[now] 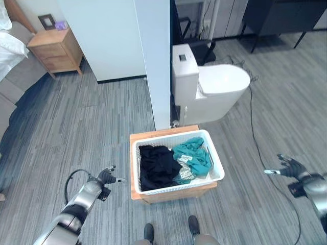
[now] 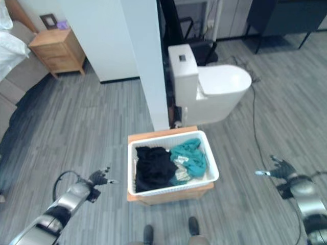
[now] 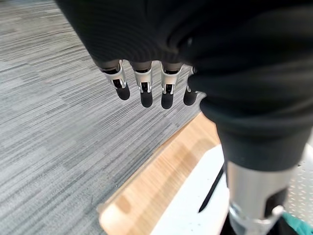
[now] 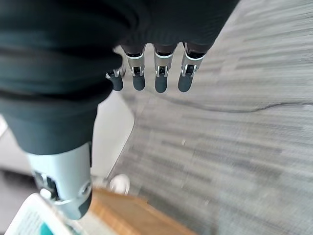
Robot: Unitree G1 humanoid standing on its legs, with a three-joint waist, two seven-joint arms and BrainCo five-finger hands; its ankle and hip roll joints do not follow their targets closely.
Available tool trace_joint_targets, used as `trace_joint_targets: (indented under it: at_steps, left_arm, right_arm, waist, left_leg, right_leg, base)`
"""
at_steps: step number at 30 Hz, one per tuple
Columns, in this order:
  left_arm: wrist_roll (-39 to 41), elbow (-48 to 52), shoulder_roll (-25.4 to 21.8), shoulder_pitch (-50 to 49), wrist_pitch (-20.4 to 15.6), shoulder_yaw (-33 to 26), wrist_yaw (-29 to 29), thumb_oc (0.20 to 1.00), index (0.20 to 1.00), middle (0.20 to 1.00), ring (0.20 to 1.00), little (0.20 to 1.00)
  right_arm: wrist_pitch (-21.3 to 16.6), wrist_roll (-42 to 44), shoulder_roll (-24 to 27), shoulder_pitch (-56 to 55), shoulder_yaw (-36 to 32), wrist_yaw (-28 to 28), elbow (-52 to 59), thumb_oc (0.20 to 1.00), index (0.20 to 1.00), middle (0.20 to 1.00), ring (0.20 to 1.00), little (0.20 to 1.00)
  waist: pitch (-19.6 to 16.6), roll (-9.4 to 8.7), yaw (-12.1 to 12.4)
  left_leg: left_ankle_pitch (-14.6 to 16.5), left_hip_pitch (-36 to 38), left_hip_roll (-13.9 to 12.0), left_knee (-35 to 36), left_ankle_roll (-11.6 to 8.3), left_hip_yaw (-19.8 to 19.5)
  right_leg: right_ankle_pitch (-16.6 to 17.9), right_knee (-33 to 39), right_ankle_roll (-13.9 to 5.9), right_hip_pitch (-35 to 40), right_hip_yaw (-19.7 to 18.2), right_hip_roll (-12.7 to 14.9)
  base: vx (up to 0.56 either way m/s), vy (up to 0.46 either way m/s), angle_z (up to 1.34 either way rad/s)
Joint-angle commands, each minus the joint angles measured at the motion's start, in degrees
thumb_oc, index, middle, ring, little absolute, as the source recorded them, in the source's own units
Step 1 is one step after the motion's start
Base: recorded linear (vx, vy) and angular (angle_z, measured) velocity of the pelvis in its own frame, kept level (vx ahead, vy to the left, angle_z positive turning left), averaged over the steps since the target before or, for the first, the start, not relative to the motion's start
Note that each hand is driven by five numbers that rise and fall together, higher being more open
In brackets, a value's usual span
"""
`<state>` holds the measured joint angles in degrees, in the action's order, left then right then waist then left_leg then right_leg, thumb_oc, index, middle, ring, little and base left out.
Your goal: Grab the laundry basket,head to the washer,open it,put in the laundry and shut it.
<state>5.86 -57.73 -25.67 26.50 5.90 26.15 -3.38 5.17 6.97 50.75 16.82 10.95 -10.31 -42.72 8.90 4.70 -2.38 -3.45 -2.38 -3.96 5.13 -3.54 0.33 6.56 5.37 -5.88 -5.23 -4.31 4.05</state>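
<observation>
Nearest me, the white laundry basket [image 1: 177, 162] sits on a low wooden stand [image 1: 153, 192], black and teal laundry [image 1: 173, 162] inside, nothing gripped yet. I judge the grab, the walk to the washer, loading and shutting all remain. Left hand [image 1: 107, 176] hangs just beside the basket, fingers spread; right hand [image 1: 290, 167] is well apart from it, likewise spread and empty.

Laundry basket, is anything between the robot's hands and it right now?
Nothing visible. The laundry basket sits on a low wooden stand, with bare floor between it and the open left hand and the open right hand on either side.
</observation>
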Motion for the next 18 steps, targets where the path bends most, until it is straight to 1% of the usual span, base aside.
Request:
trace_joint_targets:
  at_steps: [1, 3, 4, 5, 6, 7, 10, 11, 12, 14, 17, 18]
  left_arm:
    - [-1.3, -7.1, -0.1, 8.7, -2.2, 1.9, 1.7, 1.000, 1.000, 1.000, 1.000, 1.000]
    - [-1.7, -10.4, 0.3, 12.5, -2.4, 4.2, 2.3, 1.000, 1.000, 1.000, 1.000, 1.000]
    - [-1.2, -13.2, 0.5, 15.2, -2.6, 5.3, 2.8, 1.000, 1.000, 1.000, 1.000, 1.000]
    - [-1.2, -17.1, -0.2, 19.5, -2.7, 7.1, 3.7, 1.000, 1.000, 1.000, 1.000, 1.000]
    - [-1.1, -17.6, -0.7, 20.5, -2.9, 7.2, 4.0, 1.000, 1.000, 1.000, 1.000, 1.000]
    - [-1.0, -19.2, -1.3, 22.4, -2.9, 7.7, 4.7, 1.000, 1.000, 1.000, 1.000, 1.000]
    - [-0.7, -20.3, -2.1, 23.6, -3.0, 7.7, 5.1, 1.000, 1.000, 1.000, 1.000, 1.000]
    - [-0.3, -20.9, -2.7, 24.5, -3.0, 7.8, 5.4, 1.000, 1.000, 1.000, 1.000, 1.000]
    - [-0.2, -21.2, -2.9, 24.7, -3.0, 7.8, 5.5, 1.000, 1.000, 1.000, 1.000, 1.000]
    - [0.1, -21.2, -3.0, 25.0, -3.1, 7.8, 5.6, 1.000, 1.000, 1.000, 1.000, 1.000]
    - [0.6, -21.7, -2.8, 25.5, -3.2, 7.9, 5.9, 1.000, 1.000, 1.000, 1.000, 1.000]
    - [1.1, -22.3, -2.9, 25.9, -3.1, 8.0, 5.9, 1.000, 1.000, 1.000, 1.000, 1.000]
  right_arm:
    - [-0.5, -1.7, 2.7, 6.1, 4.1, -1.0, -5.6, 1.000, 1.000, 1.000, 1.000, 1.000]
    - [-0.2, -3.1, 1.6, 12.0, 8.8, -0.7, -9.8, 1.000, 1.000, 1.000, 1.000, 1.000]
    - [-0.2, -3.4, -0.5, 17.4, 12.7, -0.1, -14.5, 1.000, 1.000, 1.000, 1.000, 1.000]
    - [0.1, -4.7, -3.7, 25.0, 18.3, 0.4, -20.3, 1.000, 1.000, 1.000, 1.000, 1.000]
    - [0.1, -4.7, -4.7, 26.5, 19.2, 0.5, -21.4, 1.000, 1.000, 1.000, 1.000, 1.000]
    - [0.2, -5.0, -6.7, 30.5, 21.6, 1.1, -23.2, 1.000, 1.000, 1.000, 1.000, 1.000]
    - [0.1, -4.6, -8.2, 32.9, 23.1, 1.4, -24.3, 1.000, 1.000, 1.000, 1.000, 1.000]
    - [0.1, -4.2, -10.3, 34.9, 24.3, 1.6, -24.6, 1.000, 1.000, 1.000, 1.000, 1.000]
    - [0.1, -4.0, -10.9, 35.5, 24.8, 1.7, -24.8, 1.000, 1.000, 1.000, 1.000, 1.000]
    - [0.0, -3.6, -11.6, 36.0, 25.0, 1.9, -25.0, 1.000, 1.000, 1.000, 1.000, 1.000]
    - [0.0, -2.9, -13.9, 37.1, 25.7, 2.2, -25.4, 1.000, 1.000, 1.000, 1.000, 1.000]
    - [0.1, -2.7, -15.3, 37.8, 26.4, 2.1, -25.9, 1.000, 1.000, 1.000, 1.000, 1.000]
  waist:
    - [1.7, -2.86, 0.3]
    - [2.5, -2.70, 0.4]
    - [3.0, -2.56, 0.4]
    - [3.7, -2.73, 0.5]
    - [3.8, -2.82, 0.5]
    - [4.1, -3.15, 0.4]
    - [4.3, -3.42, 0.2]
    - [4.4, -3.73, 0.1]
    - [4.5, -3.86, 0.0]
    - [4.6, -4.03, -0.1]
    - [5.0, -4.44, -0.2]
    - [5.2, -4.67, -0.2]
  left_leg:
    - [-0.7, -2.6, -0.9, -0.1, -0.79, -2.0]
    - [-1.1, -3.6, -0.7, -0.1, -0.73, -2.1]
    - [-1.5, -4.5, -0.6, -0.1, -0.69, -1.9]
    - [-1.7, -5.8, -0.6, -0.1, -0.70, -1.2]
    - [-1.8, -6.0, -0.5, -0.1, -0.73, -1.0]
    - [-2.1, -6.8, -0.6, -0.1, -0.78, -0.5]
    - [-2.2, -7.4, -0.6, -0.1, -0.80, -0.2]
    - [-2.3, -7.6, -0.6, -0.1, -0.79, 0.0]
    - [-2.3, -7.7, -0.6, -0.1, -0.75, 0.1]
    - [-2.3, -7.7, -0.6, -0.1, -0.70, 0.1]
    - [-2.2, -7.7, -0.6, -0.1, -0.58, 0.1]
    - [-2.1, -7.7, -0.5, -0.1, -0.54, 0.1]
  right_leg:
    - [-2.5, -0.4, -4.05, 0.4, 0.7, 2.0]
    - [-1.9, -0.4, -4.14, -0.6, 0.6, 2.1]
    - [-1.4, -0.4, -4.29, -1.8, 0.2, 2.0]
    - [-0.5, -0.4, -4.74, -3.7, -0.8, 2.0]
    - [-0.2, -0.4, -4.83, -4.2, -1.1, 1.9]
    - [0.2, -0.4, -5.00, -5.2, -1.5, 1.8]
    - [0.6, -0.4, -5.09, -6.1, -2.0, 1.8]
    - [0.7, -0.4, -5.15, -6.5, -2.2, 1.7]
    - [0.8, -0.4, -5.11, -6.6, -2.3, 1.7]
    - [0.8, -0.4, -5.11, -6.6, -2.2, 1.8]
    - [0.8, -0.4, -5.15, -6.6, -2.2, 1.7]
    - [0.7, -0.4, -5.09, -6.6, -2.1, 1.7]
  base:
    - [-0.05, -0.006, -0.04]
    - [-0.05, 0.005, -0.02]
    - [-0.09, 0.031, -0.02]
    - [-0.07, 0.035, -0.16]
    - [-0.06, 0.028, -0.35]
    - [-0.03, 0.019, -0.33]
    - [-0.01, 0.013, -0.09]
    - [0.01, 0.027, -0.06]
    - [0.01, 0.022, -0.09]
    - [0.01, 0.007, -0.11]
    - [0.01, 0.010, -0.04]
    - [0.00, 0.000, 0.00]
